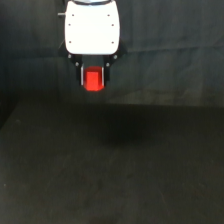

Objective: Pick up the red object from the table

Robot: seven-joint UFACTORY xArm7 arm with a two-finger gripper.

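The red object (93,80), a small bright red-orange block, hangs in the air well above the table (110,165), in the upper middle of the exterior view. My gripper (93,79) is shut on the block, one dark finger on each side of it. The white gripper body (92,27) sits directly above and is wider than the block. A faint shadow lies on the black table below and slightly to the exterior view's right.
A dark wrinkled cloth backdrop (170,50) hangs behind the table. The table's far edge runs across the view at about mid-height.
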